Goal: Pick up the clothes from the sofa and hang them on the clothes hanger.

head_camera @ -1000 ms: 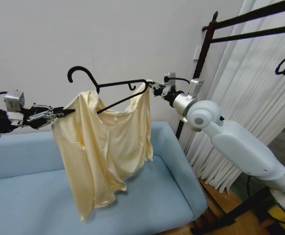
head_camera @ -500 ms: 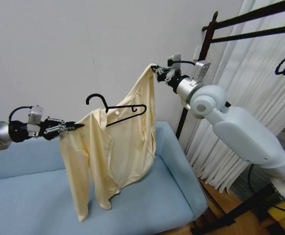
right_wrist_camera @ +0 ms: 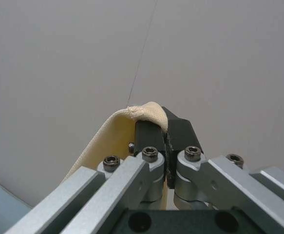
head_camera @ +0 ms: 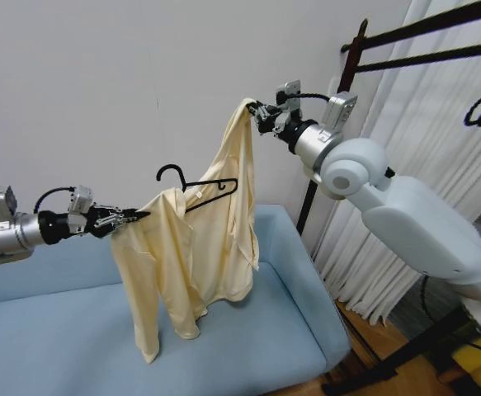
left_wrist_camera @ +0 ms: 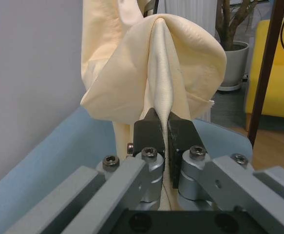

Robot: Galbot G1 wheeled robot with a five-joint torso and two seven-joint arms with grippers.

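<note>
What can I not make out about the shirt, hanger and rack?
Head view: the shirt covers the left end of the hanger, so whether the left gripper also holds it is hidden.
Right wrist view: the right gripper blocks the shirt below its fold.
Head view: the top edge cuts off the rack.

The pale yellow cloth shirt (head_camera: 192, 264) at mid-frame is plain, with no print. The thin black plastic hanger (head_camera: 215, 183) is black all over. The light blue fabric sofa (head_camera: 50, 338) across the lower left is plain too. The flat painted wall (head_camera: 100, 66) is off-white. At upper right are dark brown rack poles (head_camera: 349, 70) and a white pleated curtain (head_camera: 438, 165). The left gripper (left_wrist_camera: 163, 129) and the right gripper (right_wrist_camera: 165, 129) are silver metal with black jaws. The smooth right arm shell (head_camera: 422, 231) is white.
</note>
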